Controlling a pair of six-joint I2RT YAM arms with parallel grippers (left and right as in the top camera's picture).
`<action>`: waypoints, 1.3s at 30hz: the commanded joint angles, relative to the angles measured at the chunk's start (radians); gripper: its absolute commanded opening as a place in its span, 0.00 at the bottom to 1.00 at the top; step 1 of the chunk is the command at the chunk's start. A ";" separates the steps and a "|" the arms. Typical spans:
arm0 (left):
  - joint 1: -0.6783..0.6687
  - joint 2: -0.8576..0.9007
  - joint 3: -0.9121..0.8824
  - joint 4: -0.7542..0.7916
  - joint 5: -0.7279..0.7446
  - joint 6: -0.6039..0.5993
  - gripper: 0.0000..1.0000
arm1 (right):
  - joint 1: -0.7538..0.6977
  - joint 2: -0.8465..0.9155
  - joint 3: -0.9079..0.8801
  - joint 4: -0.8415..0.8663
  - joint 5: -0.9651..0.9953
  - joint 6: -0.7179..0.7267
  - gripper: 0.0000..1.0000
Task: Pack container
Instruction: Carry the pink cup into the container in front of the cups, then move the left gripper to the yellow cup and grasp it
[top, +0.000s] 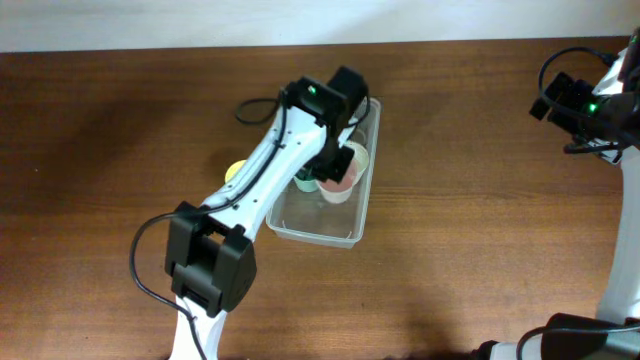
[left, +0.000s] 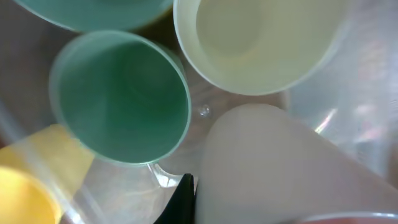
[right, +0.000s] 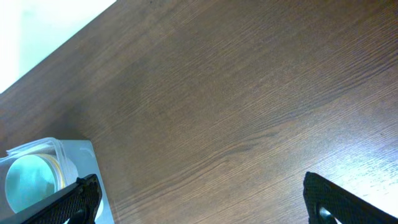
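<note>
The clear plastic container (top: 318, 228) lies mid-table. My left gripper (top: 332, 163) reaches down into it and is shut on the rim of a pink cup (top: 338, 186), which is tilted inside the bin. In the left wrist view the pink cup (left: 280, 168) fills the lower right, with one black finger (left: 184, 200) against its wall. A green cup (left: 121, 96) and a cream cup (left: 249, 43) stand in the container beside it. My right gripper (right: 211, 205) is open and empty over bare table at the far right; it also shows in the overhead view (top: 552, 100).
A yellow cup (top: 235, 172) stands outside the container's left wall, seen through the wall in the left wrist view (left: 25, 186). A teal bowl (left: 93, 12) sits at the container's far end. The container's corner (right: 78, 155) shows at the right wrist view's left edge.
</note>
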 joint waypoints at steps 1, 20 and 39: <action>0.000 0.000 -0.070 0.057 -0.017 0.015 0.05 | -0.003 0.002 0.001 0.000 0.008 -0.002 0.99; 0.090 -0.107 0.138 -0.186 0.013 -0.004 0.46 | -0.003 0.002 0.001 0.000 0.008 -0.002 0.99; 0.470 -0.206 -0.369 0.146 0.072 -0.068 0.65 | -0.003 0.002 0.001 0.000 0.008 -0.002 0.99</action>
